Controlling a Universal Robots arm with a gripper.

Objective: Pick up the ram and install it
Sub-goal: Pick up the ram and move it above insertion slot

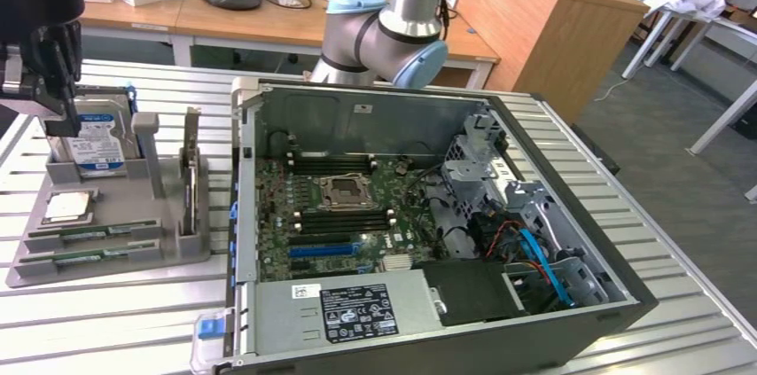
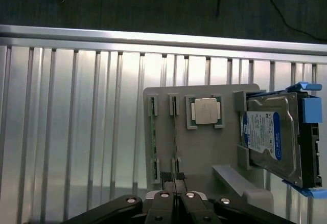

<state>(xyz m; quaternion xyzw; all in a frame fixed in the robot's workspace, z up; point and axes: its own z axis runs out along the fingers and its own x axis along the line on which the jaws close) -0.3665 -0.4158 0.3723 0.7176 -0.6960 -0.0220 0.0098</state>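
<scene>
Two green ram sticks (image 1: pixel 92 233) (image 1: pixel 83 257) sit on edge in the slots of a grey holder tray (image 1: pixel 119 260) at the exterior view's left. In the wrist view they are thin lines, one ram (image 2: pixel 174 132) in line with my fingertips and the other ram (image 2: pixel 152 142) beside it. My gripper (image 1: pixel 48 109) (image 2: pixel 173 177) hangs well above the tray, its fingers (image 2: pixel 165 176) shut together with nothing held. The open computer case (image 1: pixel 568 207) lies to the right, with its motherboard (image 1: pixel 343 207) exposed.
The tray also holds a silver hard drive with a blue-white label (image 1: pixel 95 149) (image 2: pixel 268 134) and a square processor chip (image 1: pixel 69 207) (image 2: pixel 205 110). All of it stands on a slatted metal table (image 1: pixel 119 322). The arm's base (image 1: pixel 378 38) rises behind the case.
</scene>
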